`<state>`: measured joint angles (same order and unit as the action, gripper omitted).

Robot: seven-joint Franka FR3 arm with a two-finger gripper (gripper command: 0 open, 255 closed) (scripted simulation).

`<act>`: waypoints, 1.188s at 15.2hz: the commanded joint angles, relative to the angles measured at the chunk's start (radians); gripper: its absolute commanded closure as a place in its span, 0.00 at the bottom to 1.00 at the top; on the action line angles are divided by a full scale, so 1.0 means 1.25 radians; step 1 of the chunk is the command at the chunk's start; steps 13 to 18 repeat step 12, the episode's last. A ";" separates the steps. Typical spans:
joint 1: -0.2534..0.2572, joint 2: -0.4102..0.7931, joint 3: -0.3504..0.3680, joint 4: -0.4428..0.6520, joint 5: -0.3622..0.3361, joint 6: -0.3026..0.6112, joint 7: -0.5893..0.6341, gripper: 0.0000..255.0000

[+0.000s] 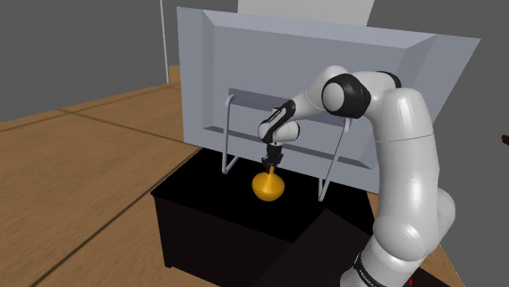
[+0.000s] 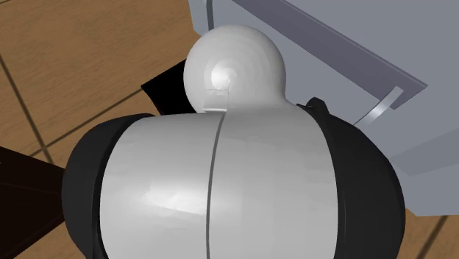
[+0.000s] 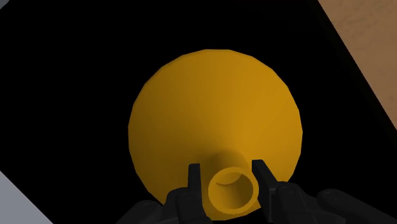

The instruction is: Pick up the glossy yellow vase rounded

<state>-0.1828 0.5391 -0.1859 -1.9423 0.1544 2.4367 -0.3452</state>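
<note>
Wrist view: claw [image 3: 227, 173] clamped on narrow neck of yellow vase [image 3: 213, 114], judged the only part slim enough to grip; round body below, black counter [image 3: 63, 57] beneath.

Wood plank floor [image 1: 73, 163]; dark grey wall [image 1: 81, 41]; black cabinet [image 1: 200, 232]; grey panel [image 1: 245, 65] behind.

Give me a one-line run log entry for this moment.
gripper: shut on neck of vase | vase: yellow, upright | below: black table | lifted: cannot tell
</note>
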 commanded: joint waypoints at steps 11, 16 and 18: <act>0.011 -0.086 -0.016 0.003 -0.024 -0.087 0.015 1.00; 0.011 -0.086 -0.016 0.003 -0.024 -0.087 0.015 1.00; 0.011 -0.086 -0.016 0.003 -0.024 -0.087 0.015 1.00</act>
